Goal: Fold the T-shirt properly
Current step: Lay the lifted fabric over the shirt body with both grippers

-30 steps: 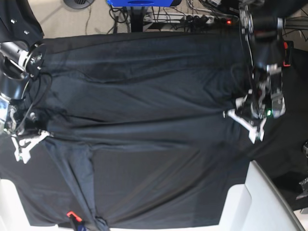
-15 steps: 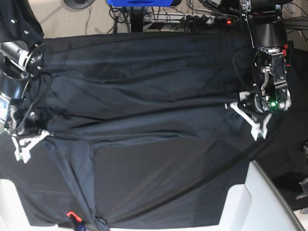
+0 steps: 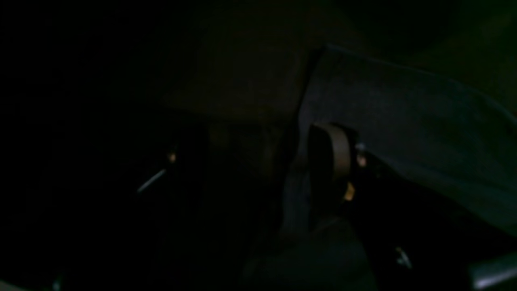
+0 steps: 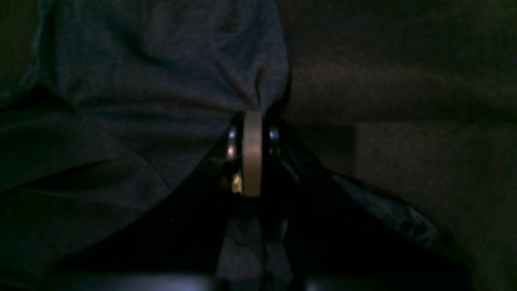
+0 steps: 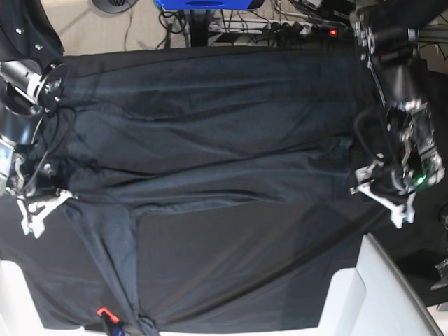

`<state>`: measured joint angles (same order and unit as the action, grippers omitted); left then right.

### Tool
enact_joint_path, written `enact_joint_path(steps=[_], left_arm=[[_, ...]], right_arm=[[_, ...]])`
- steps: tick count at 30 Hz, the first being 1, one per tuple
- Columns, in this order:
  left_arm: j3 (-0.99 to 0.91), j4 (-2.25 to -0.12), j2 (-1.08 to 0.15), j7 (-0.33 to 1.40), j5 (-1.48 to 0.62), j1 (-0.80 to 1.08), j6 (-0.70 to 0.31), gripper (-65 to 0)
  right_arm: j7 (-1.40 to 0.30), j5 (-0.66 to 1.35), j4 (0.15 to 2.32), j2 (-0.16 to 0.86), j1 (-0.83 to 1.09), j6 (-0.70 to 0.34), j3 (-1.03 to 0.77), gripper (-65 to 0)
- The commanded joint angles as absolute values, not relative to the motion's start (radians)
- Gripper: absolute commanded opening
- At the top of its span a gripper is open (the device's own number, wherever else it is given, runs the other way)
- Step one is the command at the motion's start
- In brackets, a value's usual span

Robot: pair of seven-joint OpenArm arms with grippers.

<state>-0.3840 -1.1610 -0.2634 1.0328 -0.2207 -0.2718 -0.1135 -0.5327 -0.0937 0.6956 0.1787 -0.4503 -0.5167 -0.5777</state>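
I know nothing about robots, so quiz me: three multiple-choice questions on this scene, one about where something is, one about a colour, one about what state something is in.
1. Where in the base view is the left end effector?
A. right side, beside the shirt's edge
B. centre of the shirt
C. top left corner

2. What colour is the T-shirt?
A. bright red
B. dark slate-grey
C. white

3. What is the right end effector doing?
A. wide open above the table
B. shut on the T-shirt
C. holding a bottle

Answers:
1 A: its pale fingers sit at the right, clear of the cloth.
2 B: the wrist views show greyish-blue knit.
3 B: the right wrist view shows fabric bunched at the closed tip.
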Motion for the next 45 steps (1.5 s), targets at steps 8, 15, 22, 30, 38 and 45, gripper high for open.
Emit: enact_joint_path(steps=[8, 15, 22, 30, 38, 45], left_arm=[[-0.378, -0.791, -0.294, 0.82, -0.226, -0.464, -0.124, -27.0], [-0.249, -0.713, -0.286, 0.707, -0.236, -0.472, -0.124, -27.0], [-0.252, -0.71, -0.283, 0.667, -0.237, -0.475, -0.124, -25.8], [-0.239, -0.515, -0.285, 0.573, -0.231, -0.562, -0.124, -25.8], [-0.188, -0.453, -0.265, 0.524, -0.234, -0.585, -0.124, -27.2], [-0.142, -0.453, -0.263, 0.522, -0.234, -0.585, -0.124, -63.5]], right_arm=[[-0.516, -0.087, 0.713, 0.194, -0.478, -0.521, -0.576, -64.4], [-0.516, -0.087, 0.713, 0.196, -0.478, -0.521, -0.576, -64.4], [-0.516, -0.087, 0.713, 0.196, -0.478, -0.521, -0.576, -64.4], [-0.516, -0.087, 0.713, 0.194, -0.478, -0.521, -0.576, -64.4], [-0.516, -0.087, 0.713, 0.196, -0.478, -0.521, -0.576, -64.4], [-0.516, -0.087, 0.713, 0.194, -0.478, -0.521, -0.576, -64.4]])
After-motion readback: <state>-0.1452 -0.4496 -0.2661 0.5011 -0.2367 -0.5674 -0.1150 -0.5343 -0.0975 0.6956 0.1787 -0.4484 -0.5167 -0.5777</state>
